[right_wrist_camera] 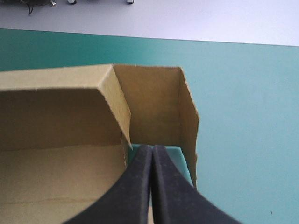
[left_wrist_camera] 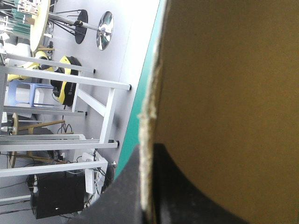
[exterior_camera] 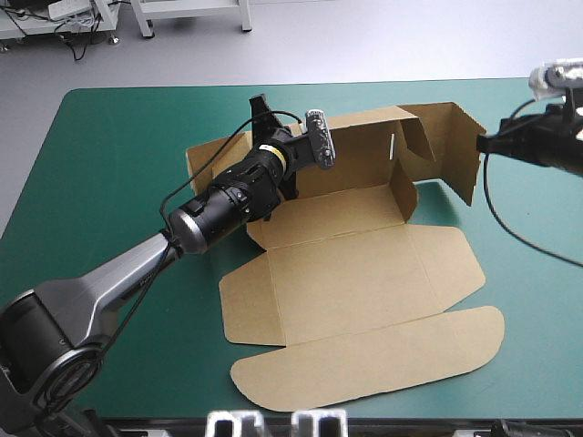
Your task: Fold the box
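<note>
Setting: likely a lab | white-framed benches [left_wrist_camera: 100, 84] | grey floor [exterior_camera: 364, 45] | teal-green worktable [exterior_camera: 109, 164]

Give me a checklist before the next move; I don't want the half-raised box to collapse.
1. Left gripper clamped on the box: ok, board edge pinched in it.
2. Right gripper free of board: ok, shut on nothing.
3. Far wall raised: ok.
4. Right end flap upright ahead of the Right gripper: ok.
5. Lid flat on the teal-green cover: ok.
6. Left end wall tucked: cannot tell, hidden.
</note>
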